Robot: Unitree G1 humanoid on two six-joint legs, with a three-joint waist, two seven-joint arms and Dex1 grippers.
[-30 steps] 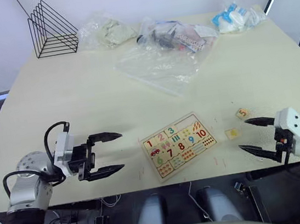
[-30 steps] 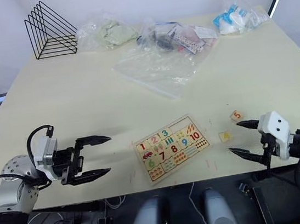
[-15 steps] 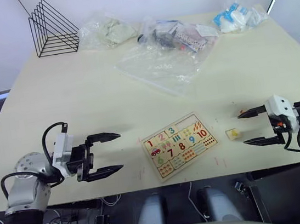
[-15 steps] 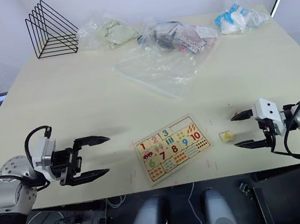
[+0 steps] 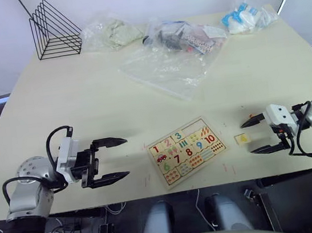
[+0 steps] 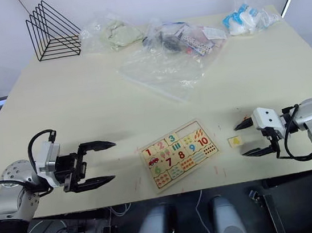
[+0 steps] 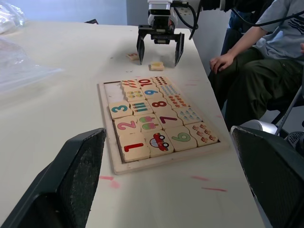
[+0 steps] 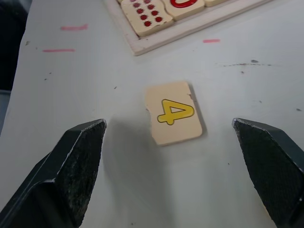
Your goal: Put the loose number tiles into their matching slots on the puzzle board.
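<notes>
Head views: the puzzle board [image 5: 186,151] lies near the table [image 5: 84,97] front edge; clear bags [image 5: 166,66] sit at the back.

Left wrist: left gripper [image 5: 111,160] jaws spread, empty; one top-row slot [image 7: 114,89] is bare.

Right wrist: right gripper [image 8: 173,166] jaws spread around the 4 tile [image 8: 173,112], not touching.

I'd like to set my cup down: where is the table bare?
Bare: the wide stretch between the wire rack and the left gripper. Also between the flat clear bag and the puzzle board. Crowded: bags along the far edge, and around the 4 tile.

Tile 4 [image 8: 174,112] lies flat between spread tool [image 8: 173,161] fingers
</notes>
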